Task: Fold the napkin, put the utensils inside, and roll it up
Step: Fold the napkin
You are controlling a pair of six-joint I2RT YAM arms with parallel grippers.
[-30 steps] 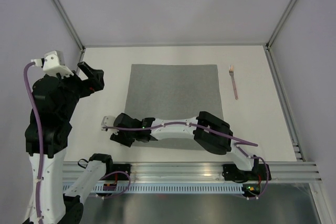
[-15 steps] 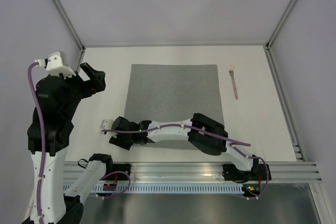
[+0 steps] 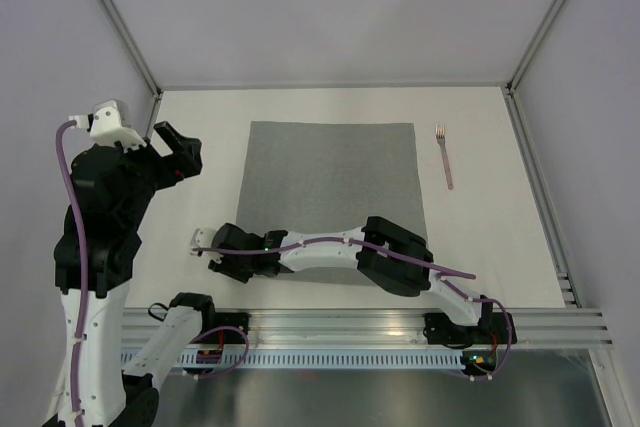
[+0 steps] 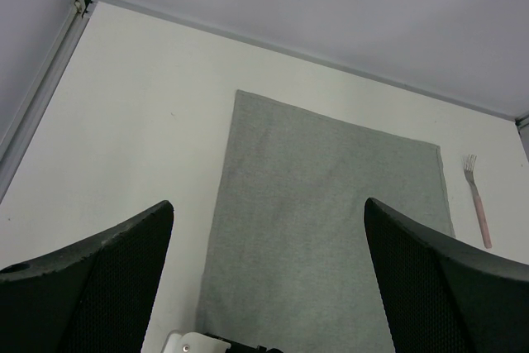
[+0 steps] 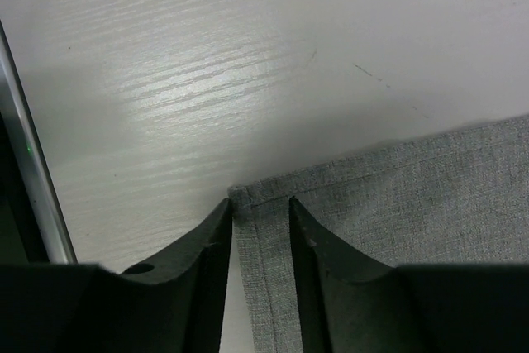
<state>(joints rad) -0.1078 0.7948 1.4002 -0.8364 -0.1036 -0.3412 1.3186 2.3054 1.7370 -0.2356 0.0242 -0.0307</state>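
Straddling the near-left corner of the napkin (image 3: 330, 182), the right gripper (image 5: 259, 202) has its jaws drawn to a narrow gap with the corner hem lying between them; a firm pinch cannot be confirmed. The napkin lies flat on the table (image 3: 200, 107). The fork (image 3: 444, 157) rests just beside its far-right corner. The left gripper (image 3: 178, 152) hangs raised at the left, jaws spread wide.

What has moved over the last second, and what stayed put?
The right hand slid a little toward the near edge and settled, now narrowly open astride the near left corner of the napkin; nothing lifted. The left hand barely drifted, wide open. Napkin and fork stayed put.
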